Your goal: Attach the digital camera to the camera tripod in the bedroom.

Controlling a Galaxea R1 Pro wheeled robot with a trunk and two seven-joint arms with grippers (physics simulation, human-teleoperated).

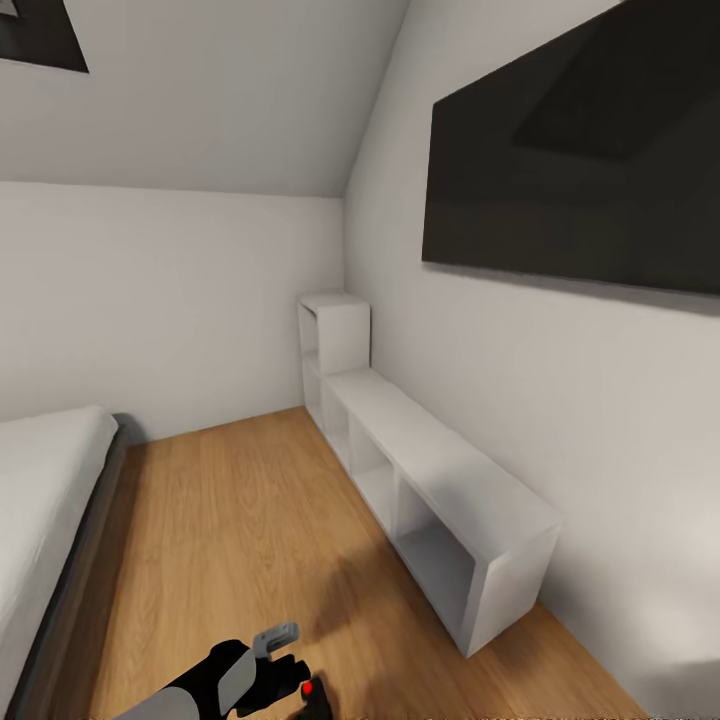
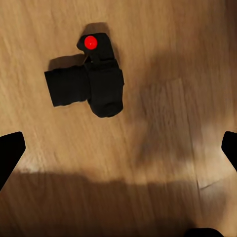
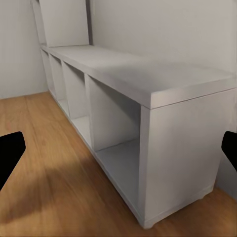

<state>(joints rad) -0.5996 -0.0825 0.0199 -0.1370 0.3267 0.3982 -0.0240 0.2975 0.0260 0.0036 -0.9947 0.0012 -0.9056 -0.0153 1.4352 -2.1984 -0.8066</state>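
spread left gripper (image 2: 118, 148) hangs above camera (image 2: 91, 81) at upper left; centre over its body before clamping.

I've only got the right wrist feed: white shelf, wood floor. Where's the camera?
Observer: On the floor, under the left gripper. In the left wrist view the camera lies on the bare wood, red button facing the lens.
Operator: Is the left gripper on it yet?
Observer: No. Its fingertips sit wide apart at the frame edges, with the camera between and beyond them, untouched.
Operator: Anything else in the room I'm missing?
Observer: The head view shows a bed on the robot's left and a black TV on the wall above the shelf.
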